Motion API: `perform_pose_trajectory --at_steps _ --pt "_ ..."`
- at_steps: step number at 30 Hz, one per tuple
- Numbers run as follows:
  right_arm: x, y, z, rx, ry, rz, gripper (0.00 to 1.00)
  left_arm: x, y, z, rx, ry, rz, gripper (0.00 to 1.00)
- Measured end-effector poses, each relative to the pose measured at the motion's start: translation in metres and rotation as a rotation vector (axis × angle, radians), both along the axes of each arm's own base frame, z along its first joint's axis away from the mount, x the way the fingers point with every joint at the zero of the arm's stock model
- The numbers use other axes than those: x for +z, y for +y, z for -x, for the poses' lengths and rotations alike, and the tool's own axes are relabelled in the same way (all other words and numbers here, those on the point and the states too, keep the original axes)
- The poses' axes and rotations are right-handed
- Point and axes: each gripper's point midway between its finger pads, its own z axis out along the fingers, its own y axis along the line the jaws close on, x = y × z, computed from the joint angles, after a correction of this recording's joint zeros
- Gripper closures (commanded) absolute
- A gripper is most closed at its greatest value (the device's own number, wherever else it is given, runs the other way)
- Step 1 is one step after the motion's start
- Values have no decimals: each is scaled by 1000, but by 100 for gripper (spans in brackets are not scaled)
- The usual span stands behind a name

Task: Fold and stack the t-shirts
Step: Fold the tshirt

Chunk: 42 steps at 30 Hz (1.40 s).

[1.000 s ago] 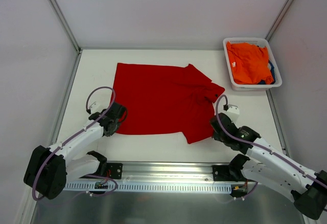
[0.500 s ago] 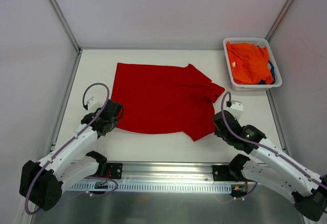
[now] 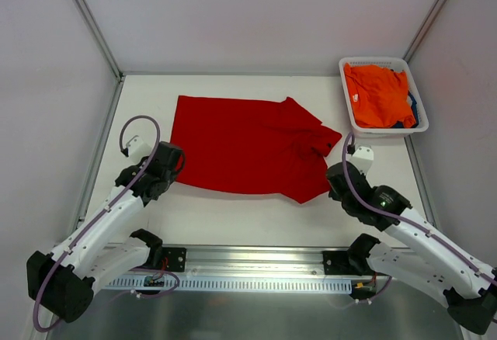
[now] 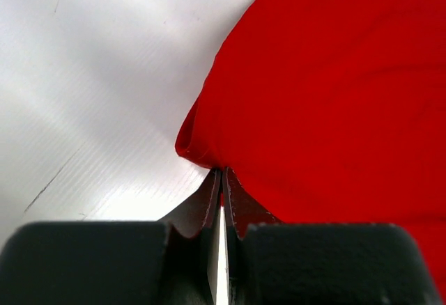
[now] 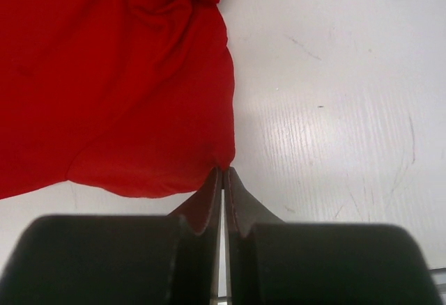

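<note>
Both arms pinch the near edge of the red t-shirt (image 3: 241,150) on the white worktop (image 3: 233,220).

The shirt lies spread across the middle of the worktop, its far edge flat and its near edge lifted off the worktop, stretched between the grippers. The left gripper (image 3: 177,173) has its fingers pressed together on the shirt's near left corner, and its wrist view shows a small fold of red cloth caught at the closed tips (image 4: 221,178). The right gripper (image 3: 326,183) clamps the near right corner the same way, with the cloth bunched just at its closed tips (image 5: 223,174). In the far right corner stands a white basket (image 3: 351,126) holding a crumpled orange t-shirt (image 3: 378,94), with a bit of dark blue cloth (image 3: 415,115) showing beside it.
</note>
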Motion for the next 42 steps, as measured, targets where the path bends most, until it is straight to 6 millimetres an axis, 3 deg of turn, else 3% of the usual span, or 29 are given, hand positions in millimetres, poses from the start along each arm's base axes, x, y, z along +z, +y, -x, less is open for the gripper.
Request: perform_pose_trajectory --at_steps 9,20,28,42 --pt "30 -3 -22 -15 -57 116 100 4 6 -10 26 12 -60 100" --pt "40 -5 -47 -45 -85 217 100 13 21 -30 73 20 -116 100" --pt "40 -15 -63 -92 -87 246 100 17 19 -61 68 10 -136 100" --pt "25 -26 -101 -143 -44 278 100 7 7 -114 40 21 -165 100"
